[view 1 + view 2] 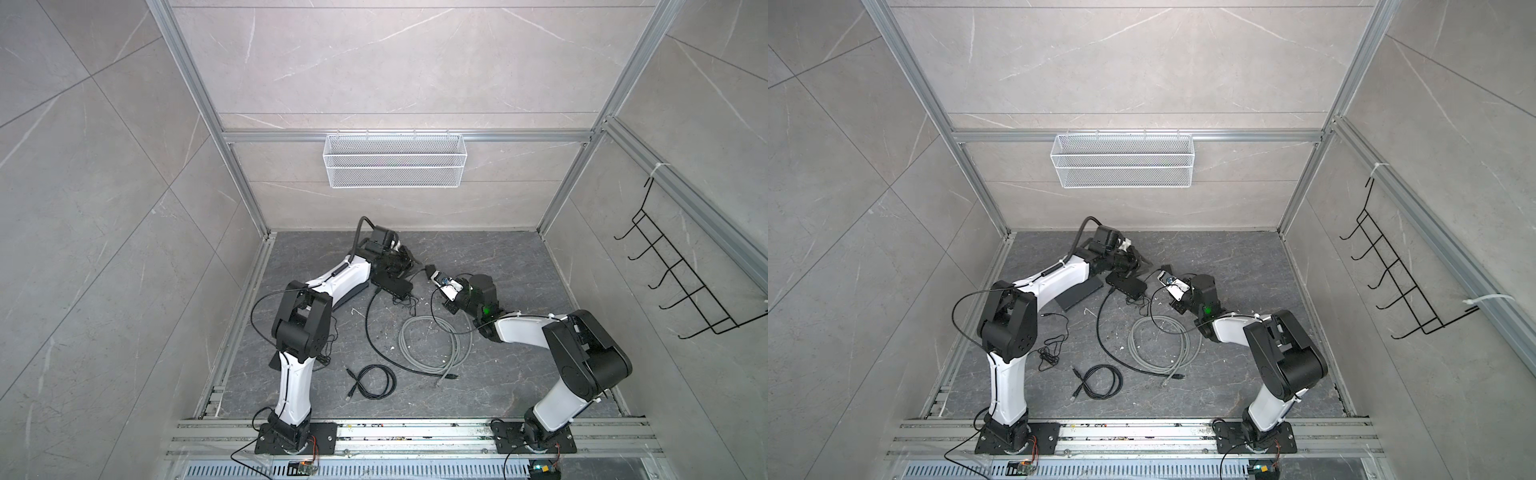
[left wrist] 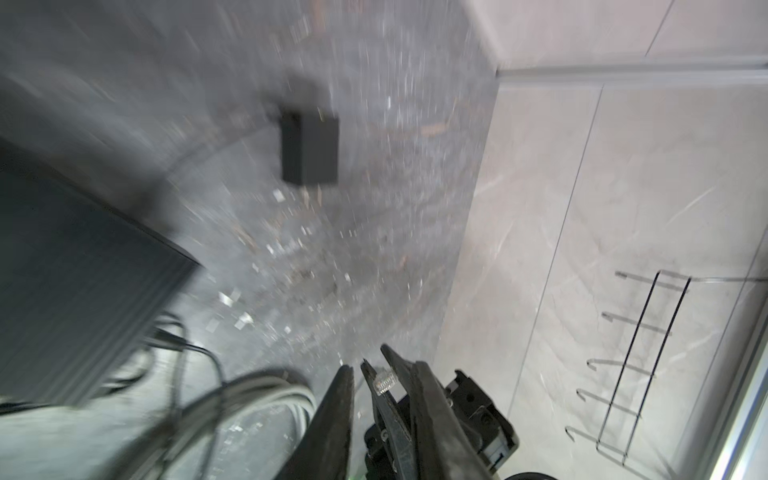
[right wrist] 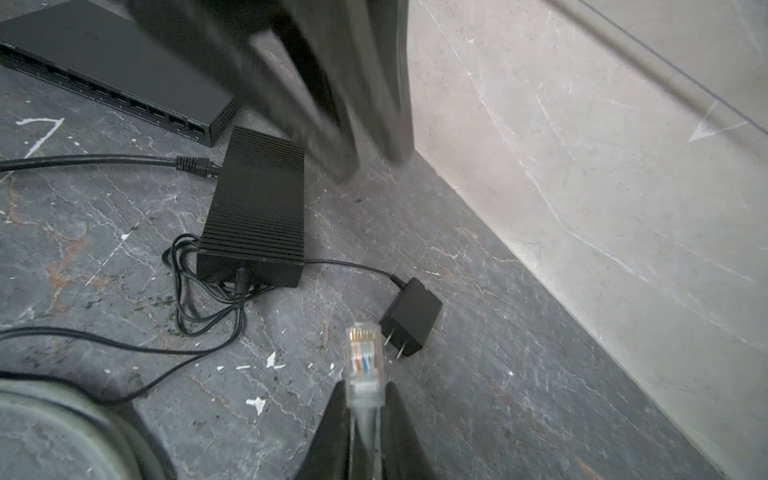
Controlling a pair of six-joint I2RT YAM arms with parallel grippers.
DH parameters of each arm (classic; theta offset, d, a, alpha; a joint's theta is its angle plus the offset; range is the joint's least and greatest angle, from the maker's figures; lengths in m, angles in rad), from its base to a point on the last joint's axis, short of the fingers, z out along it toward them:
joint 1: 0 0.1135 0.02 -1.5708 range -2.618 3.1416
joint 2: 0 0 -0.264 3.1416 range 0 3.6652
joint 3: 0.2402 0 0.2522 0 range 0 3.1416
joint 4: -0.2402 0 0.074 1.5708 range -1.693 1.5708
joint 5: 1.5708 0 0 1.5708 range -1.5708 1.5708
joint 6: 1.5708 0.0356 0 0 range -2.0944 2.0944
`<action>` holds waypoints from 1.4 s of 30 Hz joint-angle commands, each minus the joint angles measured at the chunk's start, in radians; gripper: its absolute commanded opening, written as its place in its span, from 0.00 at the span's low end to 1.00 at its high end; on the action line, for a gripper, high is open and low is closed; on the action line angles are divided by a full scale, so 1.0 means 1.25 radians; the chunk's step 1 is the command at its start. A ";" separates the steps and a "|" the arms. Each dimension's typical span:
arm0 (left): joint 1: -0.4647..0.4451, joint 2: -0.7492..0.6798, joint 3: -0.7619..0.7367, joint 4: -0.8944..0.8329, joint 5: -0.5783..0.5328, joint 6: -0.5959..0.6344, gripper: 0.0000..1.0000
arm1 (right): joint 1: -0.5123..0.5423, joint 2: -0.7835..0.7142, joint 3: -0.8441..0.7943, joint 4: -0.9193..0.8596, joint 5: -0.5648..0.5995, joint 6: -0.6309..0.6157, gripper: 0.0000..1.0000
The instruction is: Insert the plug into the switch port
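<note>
My right gripper (image 3: pixel 365 388) is shut on the clear plug (image 3: pixel 365 357) of the grey cable, which sticks out forward above the floor. The black switch (image 3: pixel 124 79) lies flat ahead, its row of ports facing the plug, well apart from it. My left gripper (image 3: pixel 372 162) hangs blurred beyond the plug, jaws slightly open and holding nothing. In the left wrist view the plug (image 2: pixel 384 381) shows between my own fingers (image 2: pixel 338 407). In both top views the two grippers (image 1: pixel 411 266) (image 1: pixel 430 274) (image 1: pixel 1144 264) (image 1: pixel 1160 275) meet near the back of the floor.
A ridged black box (image 3: pixel 257 208) (image 1: pixel 392 286) with thin cords lies between plug and switch. A small wall adapter (image 3: pixel 411 318) sits just ahead of the plug. The grey cable coil (image 1: pixel 432 340) and a black cable (image 1: pixel 374 382) lie mid-floor. A wire basket (image 1: pixel 395 160) and hook rack (image 1: pixel 685 282) hang on the walls.
</note>
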State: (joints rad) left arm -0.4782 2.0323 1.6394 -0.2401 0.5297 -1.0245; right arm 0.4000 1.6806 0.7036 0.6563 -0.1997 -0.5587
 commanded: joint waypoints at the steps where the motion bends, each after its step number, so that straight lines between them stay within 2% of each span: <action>1: 0.046 -0.054 0.011 -0.070 -0.066 0.133 0.28 | -0.004 -0.010 0.023 -0.051 -0.039 -0.003 0.15; 5: 0.054 -0.022 0.113 -0.288 -0.251 0.403 0.27 | -0.016 -0.021 0.035 -0.103 -0.088 0.002 0.14; 8: 0.057 -0.010 0.122 -0.344 -0.333 0.505 0.27 | -0.029 -0.034 0.041 -0.139 -0.128 0.005 0.13; 11: 0.064 -0.018 0.095 -0.342 -0.346 0.528 0.27 | -0.040 -0.039 0.049 -0.157 -0.138 0.006 0.13; 14: 0.068 -0.036 0.053 -0.292 -0.262 0.528 0.26 | -0.045 -0.043 0.058 -0.176 -0.160 0.009 0.11; 17: 0.066 -0.048 0.002 -0.203 -0.054 0.457 0.26 | -0.044 -0.051 0.065 -0.197 -0.191 0.015 0.08; 20: 0.061 -0.052 -0.061 -0.073 0.110 0.310 0.27 | -0.044 -0.052 0.068 -0.202 -0.208 0.020 0.05; 24: 0.036 -0.053 -0.138 0.128 0.233 0.152 0.29 | -0.043 -0.053 0.065 -0.196 -0.206 0.022 0.04; 29: 0.006 -0.039 -0.175 0.305 0.303 0.036 0.30 | -0.042 -0.060 0.070 -0.208 -0.217 0.021 0.04; 34: -0.012 -0.024 -0.212 0.469 0.332 -0.096 0.32 | -0.037 -0.059 0.074 -0.225 -0.205 0.013 0.04; 37: -0.031 -0.018 -0.205 0.458 0.335 -0.098 0.32 | -0.033 -0.052 0.075 -0.223 -0.200 0.011 0.04; 42: -0.039 -0.017 -0.184 0.345 0.313 -0.035 0.32 | -0.032 -0.049 0.074 -0.216 -0.197 0.013 0.04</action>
State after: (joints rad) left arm -0.5224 2.0132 1.3762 0.2295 0.9001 -1.0866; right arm 0.3531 1.6310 0.7727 0.4076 -0.4416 -0.5465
